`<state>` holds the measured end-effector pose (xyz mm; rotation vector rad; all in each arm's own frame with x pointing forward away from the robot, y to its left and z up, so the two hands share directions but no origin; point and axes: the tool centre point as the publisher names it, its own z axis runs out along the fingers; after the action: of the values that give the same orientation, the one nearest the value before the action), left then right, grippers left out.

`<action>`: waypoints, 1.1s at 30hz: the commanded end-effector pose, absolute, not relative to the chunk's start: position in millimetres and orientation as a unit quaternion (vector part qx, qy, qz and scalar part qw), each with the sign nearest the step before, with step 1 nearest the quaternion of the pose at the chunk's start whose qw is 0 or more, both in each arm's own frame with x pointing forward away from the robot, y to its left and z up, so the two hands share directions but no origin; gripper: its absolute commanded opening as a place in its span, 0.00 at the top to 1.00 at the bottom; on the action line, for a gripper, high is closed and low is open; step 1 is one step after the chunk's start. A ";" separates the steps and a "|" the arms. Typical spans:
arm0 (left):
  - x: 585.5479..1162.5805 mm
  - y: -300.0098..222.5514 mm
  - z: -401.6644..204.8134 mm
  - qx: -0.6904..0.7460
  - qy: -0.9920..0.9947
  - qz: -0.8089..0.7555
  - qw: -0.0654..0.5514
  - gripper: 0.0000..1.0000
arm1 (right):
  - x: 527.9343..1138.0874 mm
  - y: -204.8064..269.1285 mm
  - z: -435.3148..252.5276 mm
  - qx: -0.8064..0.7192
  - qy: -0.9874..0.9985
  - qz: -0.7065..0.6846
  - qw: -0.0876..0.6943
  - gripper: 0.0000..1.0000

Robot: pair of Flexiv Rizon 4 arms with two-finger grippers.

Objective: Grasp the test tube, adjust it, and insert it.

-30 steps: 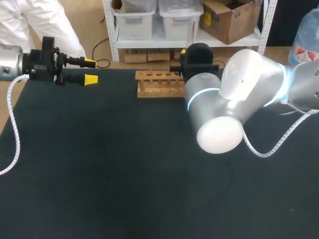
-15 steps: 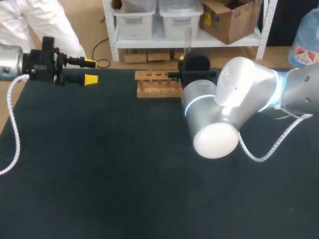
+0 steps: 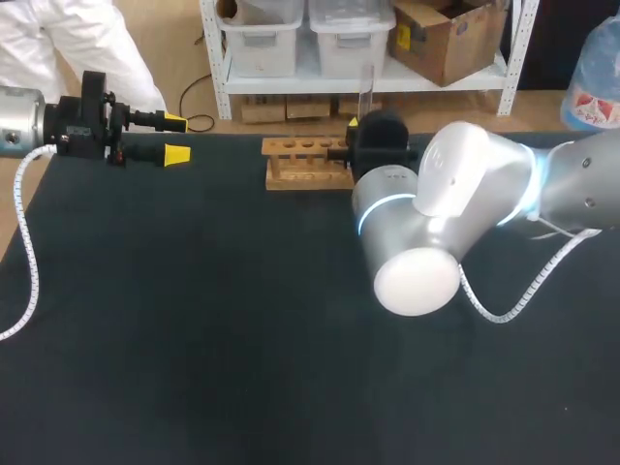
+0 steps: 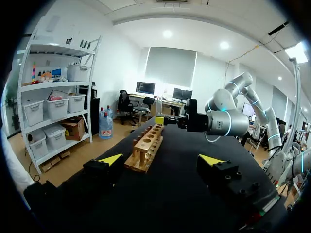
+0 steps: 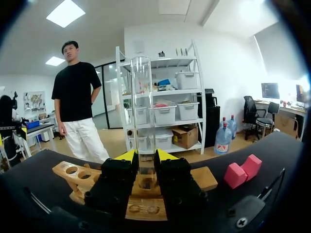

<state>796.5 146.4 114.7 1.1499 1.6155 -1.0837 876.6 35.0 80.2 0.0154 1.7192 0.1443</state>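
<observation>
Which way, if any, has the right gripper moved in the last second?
Yes. In the head view the right gripper has edged left, over the wooden rack's right end, and the test tube now shows upright above it.

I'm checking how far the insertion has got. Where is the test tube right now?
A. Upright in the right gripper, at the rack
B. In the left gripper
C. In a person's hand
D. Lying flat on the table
A: the test tube stands upright, clamped in the right gripper over the wooden rack, while the left gripper is open and empty.
</observation>
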 end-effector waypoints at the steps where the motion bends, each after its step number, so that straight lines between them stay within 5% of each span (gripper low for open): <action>1: 796.9 146.6 113.5 0.460 0.645 -0.434 0.428 0.00 | 878.1 35.8 74.7 -0.052 0.745 0.135 0.651 1.00; 8: 796.9 146.6 113.5 0.460 0.645 -0.434 0.428 0.00 | 876.9 35.4 74.4 -0.054 0.747 0.130 0.650 1.00; 10: 796.9 146.6 113.5 0.460 0.645 -0.434 0.428 0.00 | 875.5 35.3 75.3 -0.053 0.748 0.130 0.649 0.71; 11: 796.9 146.6 113.5 0.460 0.645 -0.434 0.428 0.00 | 875.0 35.3 76.0 -0.054 0.748 0.130 0.649 0.29; 12: 796.9 146.6 113.5 0.460 0.645 -0.434 0.428 0.00 | 874.5 35.0 77.0 -0.053 0.748 0.129 0.649 0.00; 33: 796.9 146.6 113.5 0.460 0.645 -0.434 0.428 0.00 | 830.4 34.5 137.0 -0.102 0.730 0.241 0.632 0.00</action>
<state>796.5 146.4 114.7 1.1499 1.6155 -1.0837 849.1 45.1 126.0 0.0434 1.7353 0.2280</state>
